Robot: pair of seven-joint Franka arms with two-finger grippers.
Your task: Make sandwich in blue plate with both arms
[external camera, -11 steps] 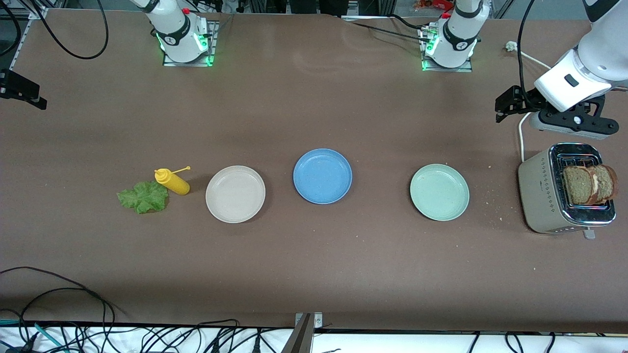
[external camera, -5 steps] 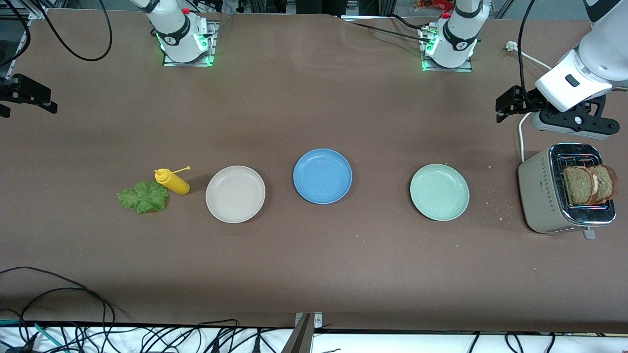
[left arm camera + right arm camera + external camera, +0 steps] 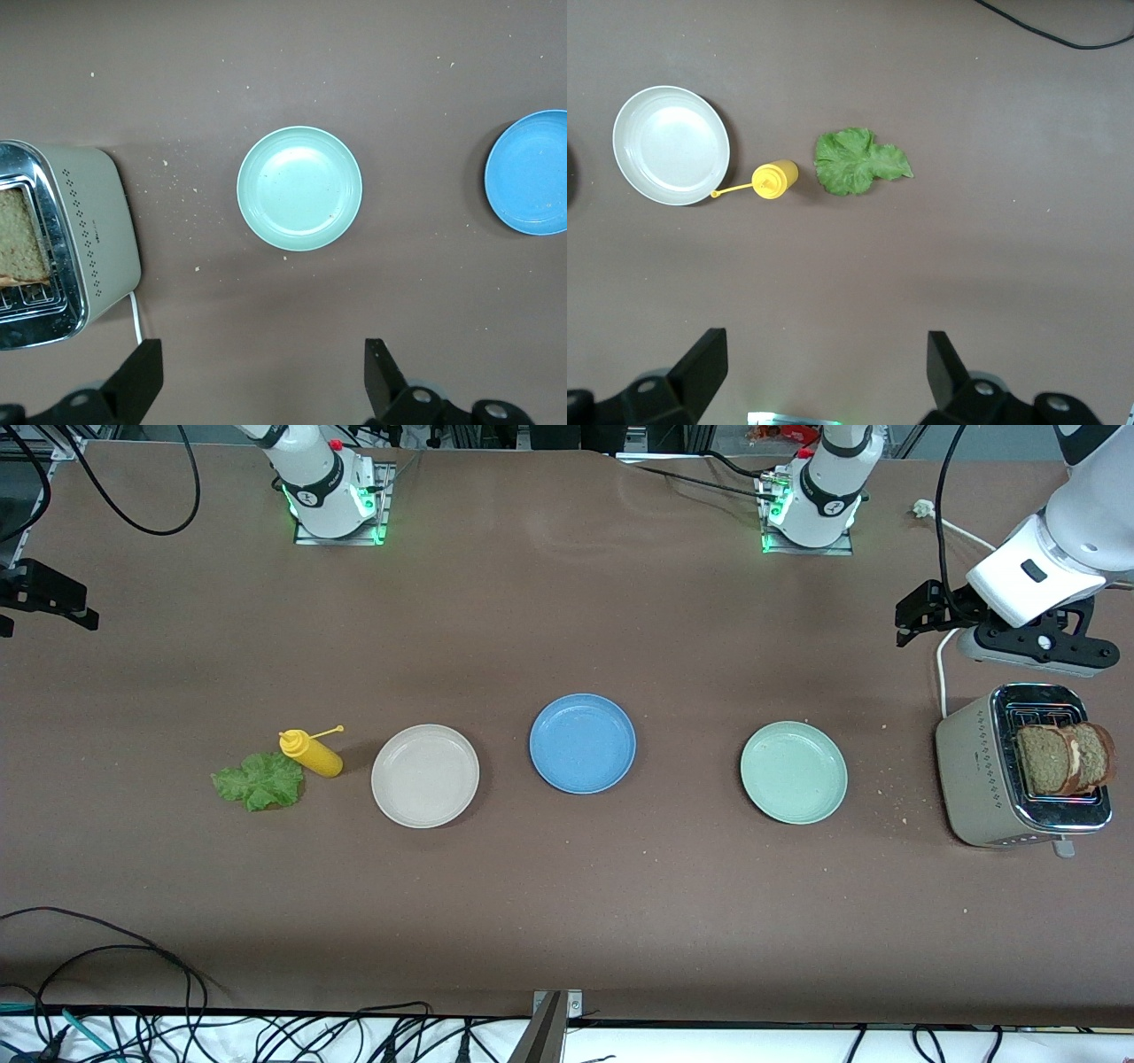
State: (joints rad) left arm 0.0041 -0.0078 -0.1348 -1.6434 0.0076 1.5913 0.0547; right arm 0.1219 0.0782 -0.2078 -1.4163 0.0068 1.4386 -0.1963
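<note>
Along the middle of the table (image 3: 567, 921), nearest things first: beige plate (image 3: 425, 776) and pale green plate (image 3: 794, 772) sit about level with each other, both bare. Lettuce leaf (image 3: 259, 781) lies flat toward the right arm's end, just beside the beige plate's neighbour, a yellow squeeze bottle (image 3: 312, 753), which touches or nearly touches the leaf's edge. Toaster (image 3: 983, 779) stands by the table edge at the left arm's end; two brown bread slices (image 3: 1063, 759) stick up out of its slots, side by side. Crumbs scattered between toaster and green plate.

Blue plate (image 3: 582, 743) sits between the beige and green plates, slightly farther from the front camera than both, bare.

Left gripper (image 3: 264, 376) hangs in the air over the table edge just by the toaster, fingers apart, nothing between them. A white cable lies under it.

Right gripper (image 3: 827, 370) hangs over the table edge at the right arm's end, fingers apart, nothing held.
</note>
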